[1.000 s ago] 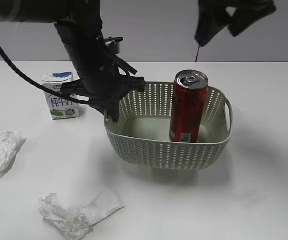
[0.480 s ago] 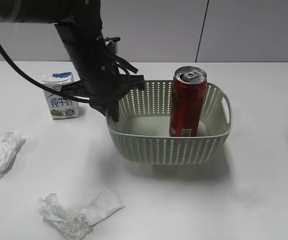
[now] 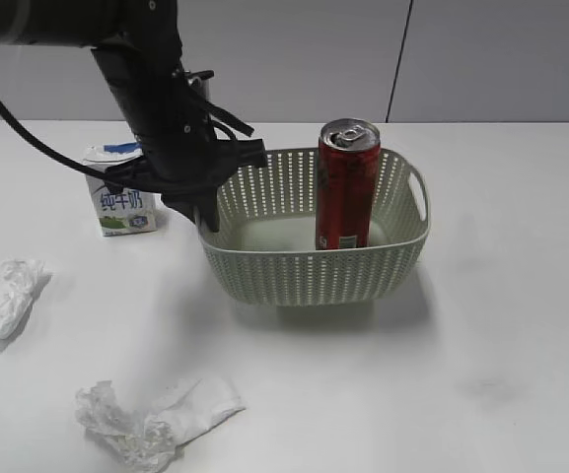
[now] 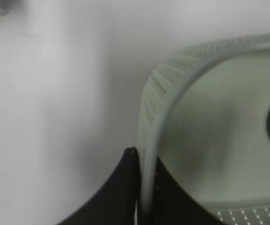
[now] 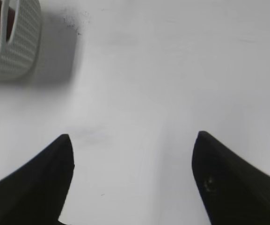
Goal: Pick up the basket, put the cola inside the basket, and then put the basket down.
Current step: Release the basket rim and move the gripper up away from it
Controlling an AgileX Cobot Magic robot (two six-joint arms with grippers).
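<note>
- The pale sage-green perforated plastic basket (image 3: 314, 266) sits near the middle of the white table (image 3: 481, 355), a shadow directly under its base; whether the base fully touches the surface cannot be told.
- The tall slim red aluminium cola can (image 3: 346, 187) stands upright inside the basket, toward its right half, silver top and pull tab above the rim.
- The left gripper (image 3: 208, 202), black, is clamped on the basket's left end wall; in the left wrist view the rim (image 4: 146, 154) runs between the two dark fingers (image 4: 125, 187), one inside and one outside the wall.
- The right gripper (image 5: 132, 173) hangs over bare table right of the basket, its two dark fingers spread wide apart with nothing between them; a corner of the basket shows at that view's top left.
- A white-and-blue milk carton (image 3: 119, 190) stands upright toward the far left edge, just behind the left arm.
- Two crumpled white tissues lie apart from the basket: one (image 3: 13, 296) by the left edge, one (image 3: 156, 414) near the front edge.
</note>
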